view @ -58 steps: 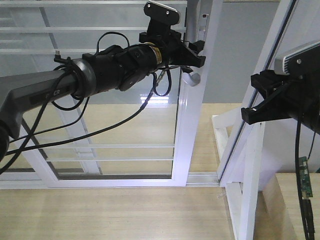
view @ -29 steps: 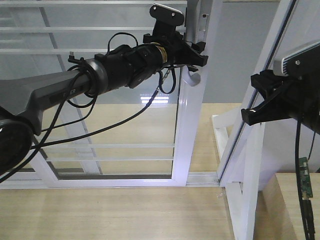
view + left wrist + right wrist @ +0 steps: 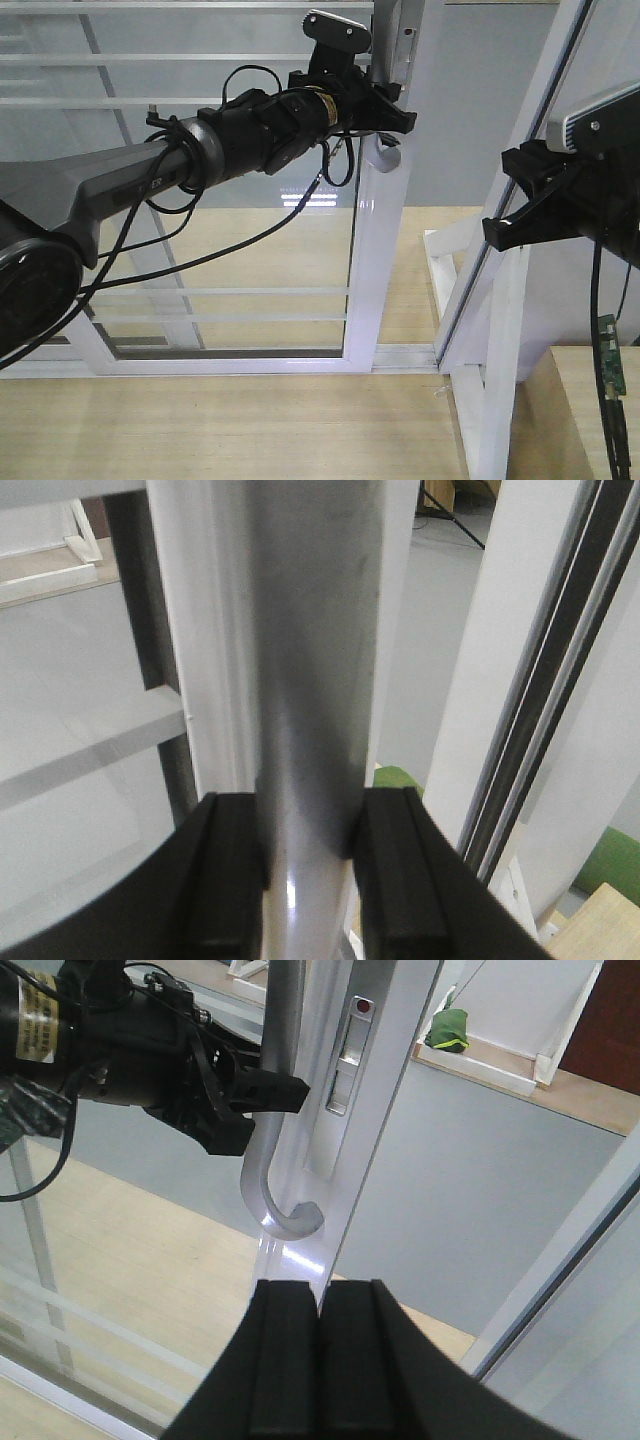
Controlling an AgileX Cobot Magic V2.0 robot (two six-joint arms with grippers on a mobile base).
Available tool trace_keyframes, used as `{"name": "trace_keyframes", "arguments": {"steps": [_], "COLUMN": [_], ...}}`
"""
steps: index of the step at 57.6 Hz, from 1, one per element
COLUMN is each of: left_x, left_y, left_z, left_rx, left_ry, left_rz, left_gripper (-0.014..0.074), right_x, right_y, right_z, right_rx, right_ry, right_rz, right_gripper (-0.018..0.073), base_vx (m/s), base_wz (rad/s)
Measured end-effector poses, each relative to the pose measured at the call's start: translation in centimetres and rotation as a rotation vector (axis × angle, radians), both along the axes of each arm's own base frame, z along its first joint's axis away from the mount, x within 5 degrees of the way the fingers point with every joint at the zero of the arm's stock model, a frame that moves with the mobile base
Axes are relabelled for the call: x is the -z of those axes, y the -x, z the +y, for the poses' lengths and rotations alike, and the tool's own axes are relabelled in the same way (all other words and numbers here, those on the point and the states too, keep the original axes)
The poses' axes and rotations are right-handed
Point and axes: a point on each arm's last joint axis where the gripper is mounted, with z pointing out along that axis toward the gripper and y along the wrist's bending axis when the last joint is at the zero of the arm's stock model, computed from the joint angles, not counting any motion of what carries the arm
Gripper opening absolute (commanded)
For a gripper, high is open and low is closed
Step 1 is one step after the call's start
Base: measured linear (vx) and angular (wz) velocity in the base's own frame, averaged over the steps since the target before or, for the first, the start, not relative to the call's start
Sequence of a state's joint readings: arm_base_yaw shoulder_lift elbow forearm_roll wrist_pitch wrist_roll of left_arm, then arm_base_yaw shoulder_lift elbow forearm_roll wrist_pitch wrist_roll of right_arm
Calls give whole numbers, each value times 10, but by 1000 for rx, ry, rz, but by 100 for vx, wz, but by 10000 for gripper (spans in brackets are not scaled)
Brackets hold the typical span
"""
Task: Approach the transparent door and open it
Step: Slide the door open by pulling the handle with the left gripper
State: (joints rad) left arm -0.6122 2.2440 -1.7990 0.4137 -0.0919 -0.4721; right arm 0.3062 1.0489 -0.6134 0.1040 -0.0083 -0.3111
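The transparent door [image 3: 372, 262] is seen in the middle of the front view, standing upright in a floor track [image 3: 405, 354] on the wooden floor [image 3: 250, 420]. Its long axis is vertical. The glass is crossed by thin white bars [image 3: 220, 292], which are laid horizontally, and the edge with the handle is turned to the right of the picture. A white post [image 3: 500, 330] is found further right, apart from the door, and a grey wall is seen between them.

The pull handle [image 3: 386, 152] is fixed on this right stile and runs along it, so it is also vertical. At its lower end it is curved back towards the frame like a hook, which is shown most clearly in the right wrist view. Just beside it, a narrow lock plate [image 3: 350, 1052] with a small red dot is set in the stile.

The left gripper [image 3: 388, 116] is reached across in front of the glass and is clamped on the handle above the curve. In the left wrist view one black pad [image 3: 235, 825] is pressed on each side of the grey bar, with no gap visible.

The right gripper [image 3: 320, 1305] is held away from the door, at the right side. Its two fingers are pressed together and nothing is held between them.
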Motion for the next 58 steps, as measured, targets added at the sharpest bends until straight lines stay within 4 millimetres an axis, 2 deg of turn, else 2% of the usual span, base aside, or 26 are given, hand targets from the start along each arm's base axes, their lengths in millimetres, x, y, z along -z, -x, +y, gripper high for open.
{"name": "trace_keyframes", "arguments": {"steps": [4, 32, 58], "left_x": [0, -4, -18], "left_y": [0, 0, -3], "left_z": [0, 5, 30], "left_rx": [0, -30, -129], "left_ry": [0, -35, -84], "left_rz": [0, 32, 117], "left_gripper": [-9, 0, 0], "right_x": [0, 0, 0], "right_y": [0, 0, 0], "right_z": [0, 0, 0], "right_rx": [0, -4, -5], "right_ry": [0, 10, 14], "right_rz": [0, -3, -4], "right_gripper": [0, -1, -1], "base_vx": [0, 0, 0], "base_wz": [0, 0, 0]}}
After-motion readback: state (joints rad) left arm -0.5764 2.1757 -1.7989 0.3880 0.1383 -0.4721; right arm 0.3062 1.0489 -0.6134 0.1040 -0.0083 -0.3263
